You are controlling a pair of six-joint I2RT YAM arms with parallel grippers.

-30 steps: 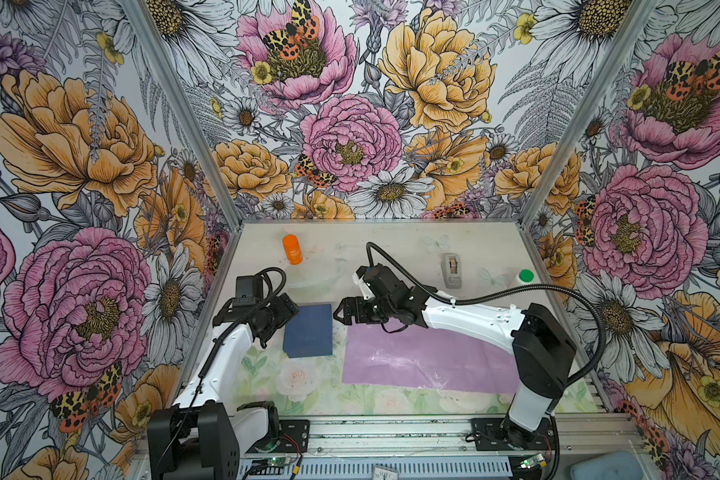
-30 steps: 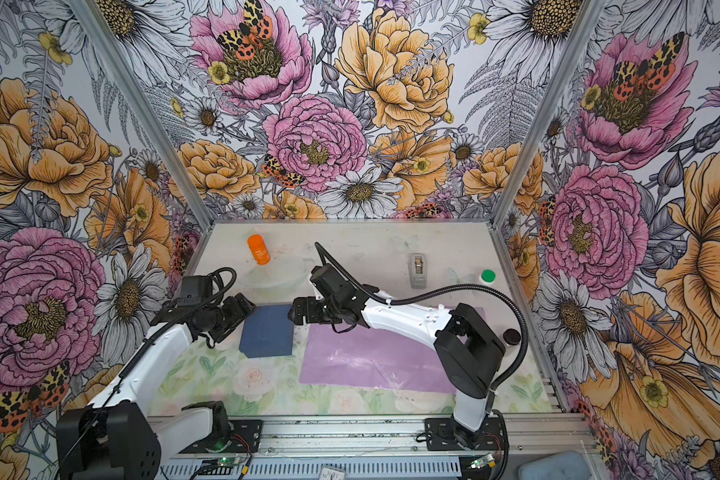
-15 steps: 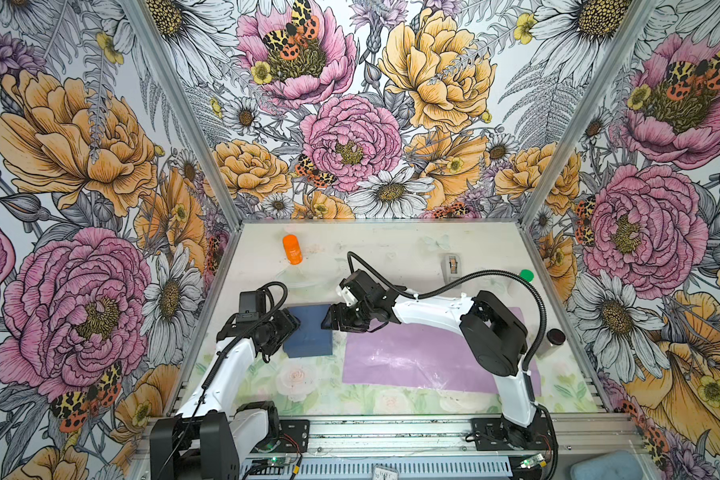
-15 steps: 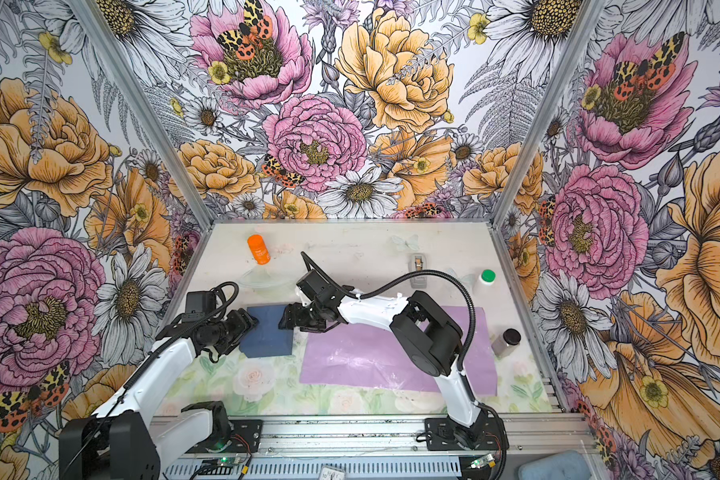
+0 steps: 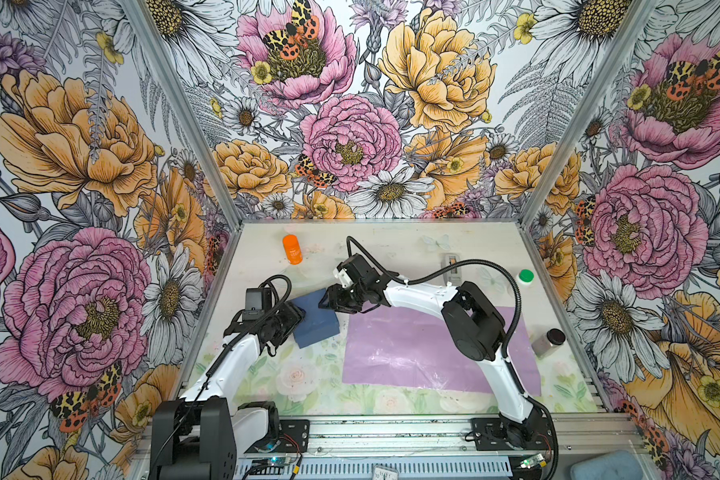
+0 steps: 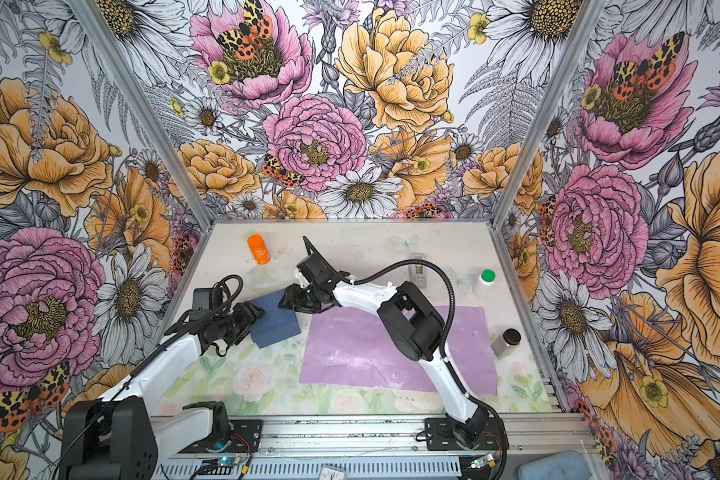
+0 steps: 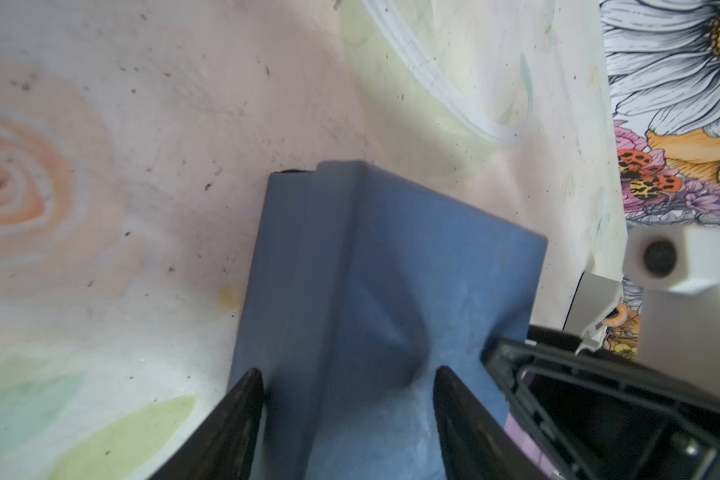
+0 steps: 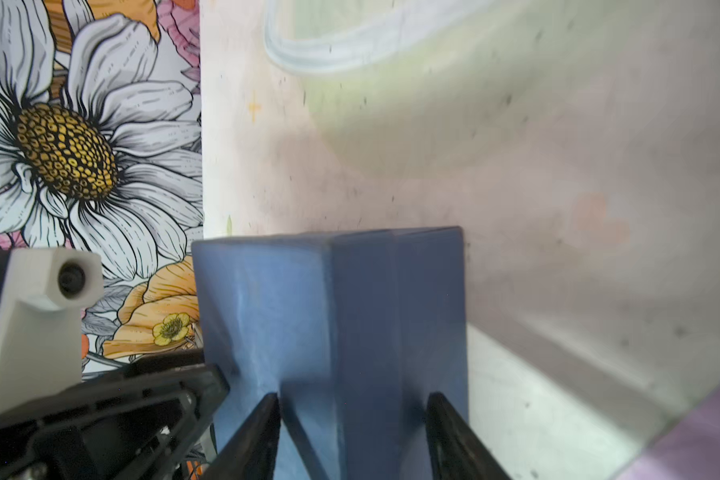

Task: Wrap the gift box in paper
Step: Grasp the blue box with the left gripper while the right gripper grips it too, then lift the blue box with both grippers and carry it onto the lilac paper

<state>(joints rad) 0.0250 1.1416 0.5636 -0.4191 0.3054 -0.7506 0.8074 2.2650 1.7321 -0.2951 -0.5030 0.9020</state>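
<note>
Half-closed, the left hand [image 5: 301,319] and right hand [image 5: 326,300] are pinching opposite gift box [image 5: 319,323] edges, probably for carrying it onto the paper [image 5: 404,353] beside the right hand.

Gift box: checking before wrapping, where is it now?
In both top views the gift box lies left of centre, just beside the left edge of the paper, gripped by the left gripper and right gripper.

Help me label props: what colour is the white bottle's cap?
The cap is green, clearest in a top view.
</note>
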